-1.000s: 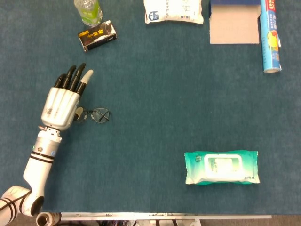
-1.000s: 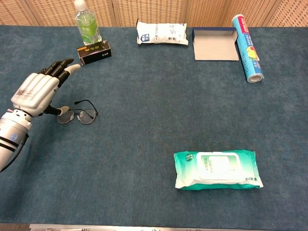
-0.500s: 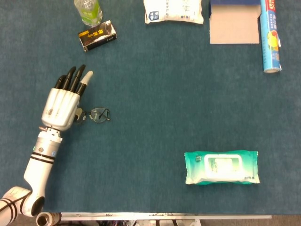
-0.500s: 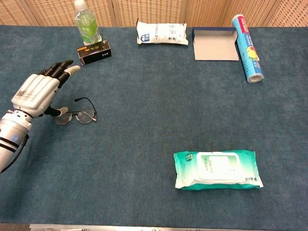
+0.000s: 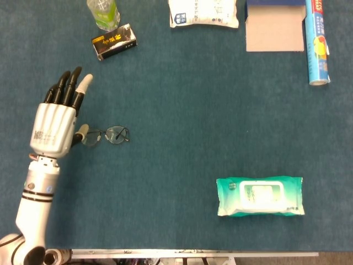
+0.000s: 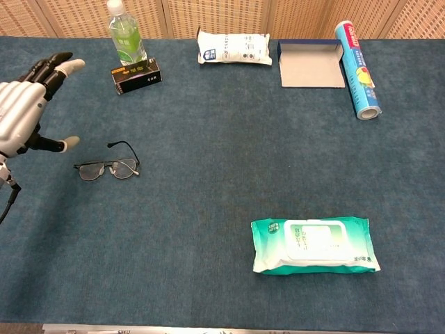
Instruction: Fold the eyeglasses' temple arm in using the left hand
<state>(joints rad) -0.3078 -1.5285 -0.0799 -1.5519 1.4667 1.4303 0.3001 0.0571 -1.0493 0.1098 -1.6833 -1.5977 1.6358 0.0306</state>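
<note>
Thin-framed eyeglasses lie on the blue table cloth at the left. In the chest view one temple arm sticks up and back from the right lens; the other side looks laid along the frame. My left hand hangs just left of the glasses, above the cloth, with its fingers stretched out and apart and nothing in it. Its thumb tip is close to the left end of the frame without touching. The right hand is out of both views.
A black box and a green bottle stand at the back left. A white pouch, an open cardboard box and a blue roll line the back. A wet-wipes pack lies front right.
My left hand has lifted and drawn back to the left, off the glasses. The glasses shifted slightly left and their left end is now uncovered.
</note>
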